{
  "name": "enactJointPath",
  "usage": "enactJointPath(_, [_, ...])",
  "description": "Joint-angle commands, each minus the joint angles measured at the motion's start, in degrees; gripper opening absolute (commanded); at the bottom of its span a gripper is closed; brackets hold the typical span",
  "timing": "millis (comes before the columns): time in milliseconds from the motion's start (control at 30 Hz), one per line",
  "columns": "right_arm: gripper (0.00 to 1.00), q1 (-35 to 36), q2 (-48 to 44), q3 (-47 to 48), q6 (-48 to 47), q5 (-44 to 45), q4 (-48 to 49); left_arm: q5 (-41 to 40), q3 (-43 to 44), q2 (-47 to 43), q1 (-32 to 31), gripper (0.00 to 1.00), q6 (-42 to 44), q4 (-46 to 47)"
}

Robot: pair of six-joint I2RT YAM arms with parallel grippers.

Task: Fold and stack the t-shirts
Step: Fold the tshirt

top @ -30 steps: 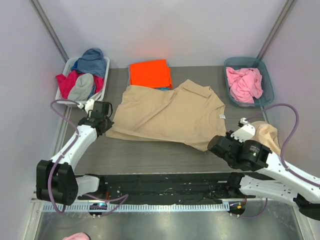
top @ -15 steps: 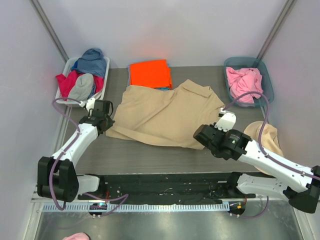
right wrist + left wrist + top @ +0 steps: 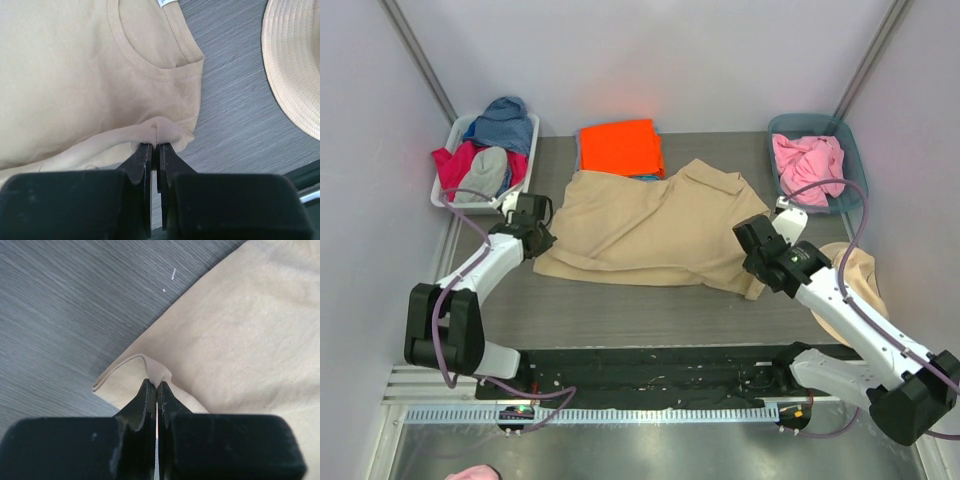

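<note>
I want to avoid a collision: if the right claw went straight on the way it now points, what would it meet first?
The tan shirt: the right claw, shut on its fold, points across its cloth toward the neckline. Depth is unclear.

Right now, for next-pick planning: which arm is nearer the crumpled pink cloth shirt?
Right. Right fingers pinch the tan cloth shirt near the pink shirt; left fingers, far left.

I see a dark grey table (image 3: 620, 305), a white basket (image 3: 442, 165) at its far left corner, a blue-green tub (image 3: 855, 165) far right, a tan hat (image 3: 868, 280) near the right edge
</note>
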Motion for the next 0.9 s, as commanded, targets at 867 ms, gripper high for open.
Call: enactJointPath(867, [0.01,-17.8,15.1,3.4,-14.7,-7.9,18.0,-1.5,11.2,11.6,0.2,0.00,1.7,4.6])
